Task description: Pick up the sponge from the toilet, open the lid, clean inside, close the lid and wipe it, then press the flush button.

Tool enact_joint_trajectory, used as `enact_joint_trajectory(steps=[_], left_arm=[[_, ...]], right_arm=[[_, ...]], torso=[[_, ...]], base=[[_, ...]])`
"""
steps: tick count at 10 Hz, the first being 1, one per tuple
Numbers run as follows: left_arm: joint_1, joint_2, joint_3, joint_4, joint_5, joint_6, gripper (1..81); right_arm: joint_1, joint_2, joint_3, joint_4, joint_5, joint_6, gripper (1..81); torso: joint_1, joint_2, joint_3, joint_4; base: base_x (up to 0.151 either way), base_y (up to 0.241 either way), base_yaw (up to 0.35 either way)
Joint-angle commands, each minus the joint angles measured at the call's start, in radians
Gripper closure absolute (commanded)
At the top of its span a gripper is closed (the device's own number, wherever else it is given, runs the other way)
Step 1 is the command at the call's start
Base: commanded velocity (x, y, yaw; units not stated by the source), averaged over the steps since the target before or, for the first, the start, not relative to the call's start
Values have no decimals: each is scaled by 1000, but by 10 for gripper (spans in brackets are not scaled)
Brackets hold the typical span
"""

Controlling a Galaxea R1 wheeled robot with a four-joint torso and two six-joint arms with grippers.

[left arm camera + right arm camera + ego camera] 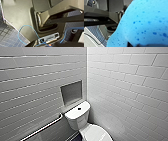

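The white toilet [83, 125] stands in the corner of the tiled room, low in the head view. Its oval lid [96, 134] is down, and the picture's lower edge cuts it off. A dark round flush button [79, 108] sits on the flat tank top [78, 112]. The bright blue speckled sponge [144, 25] looms right in front of the right wrist camera, away from the toilet. My right gripper [137, 45] is shut on the sponge, and its fingers are mostly hidden by it. My left gripper [46, 45] is open and empty, down beside my own base.
A metal grab bar [42, 128] runs along the left wall beside the tank. A recessed niche [71, 92] sits above the tank. White tiled walls close in on both sides. Dark blue floor tiles [7, 36] and a blue cable [20, 31] lie by my base.
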Motion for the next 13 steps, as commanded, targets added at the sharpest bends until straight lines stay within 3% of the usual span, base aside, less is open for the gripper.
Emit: enact_joint_trajectory(steps=[1,2,3,4,5,7,9,10,13], left_arm=[[-23,6,4,-11,61,2,10],[-23,6,4,-11,61,2,10],[-23,7,4,-11,61,2,10],[-23,6,4,-11,61,2,10],[-23,6,4,-11,61,2,10],[-23,6,4,-11,61,2,10],[-23,4,4,-10,61,2,10],[-23,4,4,-10,62,2,10],[-25,9,-25,-11,61,2,10]], right_arm=[[16,-6,-1,-6,-54,-3,811],[16,-6,-1,-6,-54,-2,811],[16,-6,-1,-4,-54,-2,811],[17,-6,-1,-4,-54,-2,811],[16,-6,-1,-6,-54,-2,811],[16,-5,-9,-4,-54,-2,811],[14,-3,-18,-4,-54,-2,811],[17,-3,-20,-3,-55,6,811],[22,3,-20,2,-210,12,811]], torso=[[-63,98,0,0],[-83,133,3,0],[-45,70,4,0],[-61,104,4,0],[-65,116,89,0],[-70,130,126,0],[-72,133,192,0],[-73,133,129,0],[-75,133,176,0]], base=[[0,0,0],[0,0,0],[0,0,0],[0,0,0],[0,0,0],[0,0,0],[0,0,0],[0,0,0],[0,0,0]])
